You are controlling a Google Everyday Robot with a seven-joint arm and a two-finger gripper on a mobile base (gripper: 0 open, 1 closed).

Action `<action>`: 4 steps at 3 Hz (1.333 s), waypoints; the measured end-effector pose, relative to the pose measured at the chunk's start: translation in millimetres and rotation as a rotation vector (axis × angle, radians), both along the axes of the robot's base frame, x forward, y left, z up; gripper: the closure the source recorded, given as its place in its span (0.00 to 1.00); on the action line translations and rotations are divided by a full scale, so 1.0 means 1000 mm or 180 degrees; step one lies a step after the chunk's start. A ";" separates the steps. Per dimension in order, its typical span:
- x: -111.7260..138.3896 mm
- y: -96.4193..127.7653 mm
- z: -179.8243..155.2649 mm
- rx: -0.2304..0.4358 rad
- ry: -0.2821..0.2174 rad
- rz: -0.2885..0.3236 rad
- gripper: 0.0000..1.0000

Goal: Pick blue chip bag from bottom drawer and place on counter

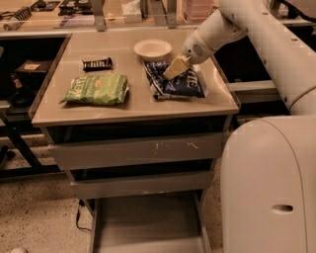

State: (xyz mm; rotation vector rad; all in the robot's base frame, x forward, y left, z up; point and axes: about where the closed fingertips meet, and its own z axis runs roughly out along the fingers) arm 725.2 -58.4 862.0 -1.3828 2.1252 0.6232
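The blue chip bag (178, 84) lies flat on the right part of the counter (98, 49). My gripper (174, 69) is at the bag's upper middle, at or just above its surface, with the arm reaching in from the upper right. The bottom drawer (148, 222) is pulled out below, and its grey floor is bare.
A green chip bag (96, 89) lies on the counter's left. A small black candy bar (97, 63) lies behind it. A white bowl (152, 49) stands just behind the blue bag. The two upper drawers (138, 150) are shut. A cluttered desk (74, 10) runs behind. My white base (269, 188) fills the lower right.
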 end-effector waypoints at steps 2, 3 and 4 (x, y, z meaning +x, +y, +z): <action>0.000 0.000 0.000 0.0000 0.0000 0.0000 0.11; 0.000 0.000 0.000 0.0000 0.0000 0.0000 0.00; 0.000 0.000 0.000 0.0000 0.0000 0.0000 0.00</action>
